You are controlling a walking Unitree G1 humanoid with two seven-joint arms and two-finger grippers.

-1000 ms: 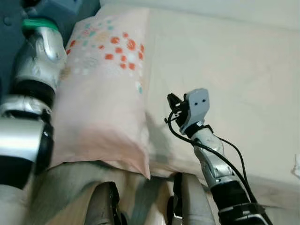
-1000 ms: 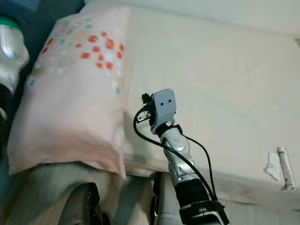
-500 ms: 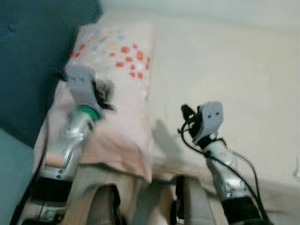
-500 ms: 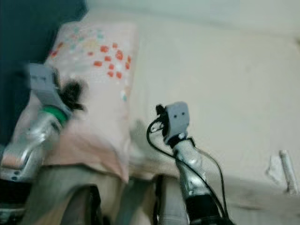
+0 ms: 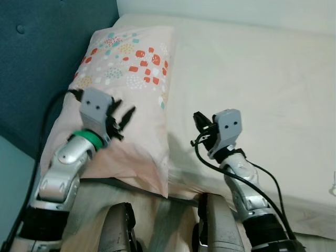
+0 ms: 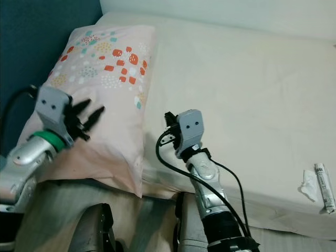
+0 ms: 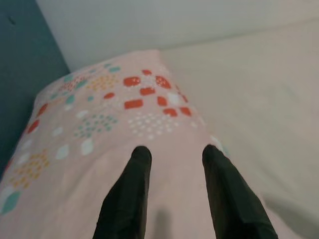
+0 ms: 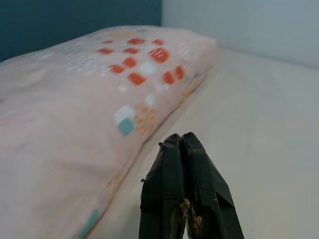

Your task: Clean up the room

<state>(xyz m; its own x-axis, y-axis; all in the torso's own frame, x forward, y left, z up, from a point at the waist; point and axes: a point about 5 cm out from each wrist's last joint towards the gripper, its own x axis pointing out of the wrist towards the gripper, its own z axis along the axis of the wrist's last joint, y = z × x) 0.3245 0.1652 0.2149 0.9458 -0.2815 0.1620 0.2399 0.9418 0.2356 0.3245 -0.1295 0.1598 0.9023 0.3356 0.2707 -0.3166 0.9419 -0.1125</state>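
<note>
A pink pillow (image 5: 126, 89) with red, teal and white dots lies at the left end of a cream bed (image 5: 252, 73), against a dark teal headboard (image 5: 37, 63). My left gripper (image 5: 124, 116) hovers open just above the pillow's near half; its two black fingers (image 7: 128, 189) spread over the pink cloth (image 7: 89, 129) with nothing between them. My right gripper (image 5: 199, 122) is shut and empty, held over the sheet just right of the pillow's edge (image 8: 144, 124). A small white tube (image 6: 325, 187) and a crumpled tissue (image 6: 307, 185) lie at the bed's near right edge.
The headboard runs along the left side. A pale wall (image 5: 220, 8) stands behind the bed. My own legs (image 5: 163, 231) show at the bottom, close against the mattress edge. The wide middle of the sheet is flat.
My left arm swung from the far left edge in over the pillow, its gripper now open above it. The camera shifted and steadied. My right gripper barely moved.
</note>
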